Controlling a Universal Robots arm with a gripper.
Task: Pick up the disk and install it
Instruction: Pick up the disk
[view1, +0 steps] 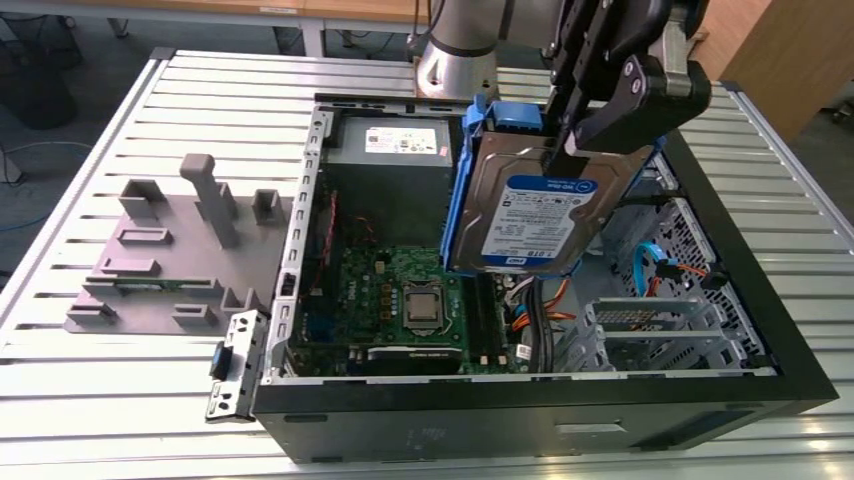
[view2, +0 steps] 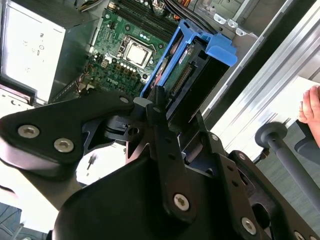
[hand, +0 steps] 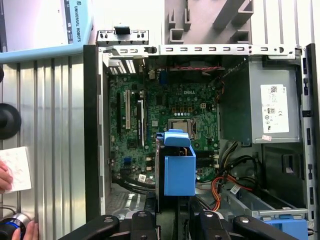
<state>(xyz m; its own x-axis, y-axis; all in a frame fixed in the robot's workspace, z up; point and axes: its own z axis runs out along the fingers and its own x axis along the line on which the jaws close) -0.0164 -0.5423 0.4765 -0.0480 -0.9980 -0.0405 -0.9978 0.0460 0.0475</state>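
**A:** Where are we keeping the disk (view1: 534, 215) right now?

**B:** We are holding it upright in the air over the open computer case (view1: 534, 405), above the circuit board (view1: 400, 300). The claw (view1: 594, 135) is pinching its upper part across the flat faces.

**A:** How are we judging its feel?

**B:** We are treating it as stiff, fairly heavy and easily hurt by knocks. The metal faces are looking slippery to us, so we are favouring a firm hold near the blue rails (view1: 470, 190), clear of the connector (view2: 186, 76).
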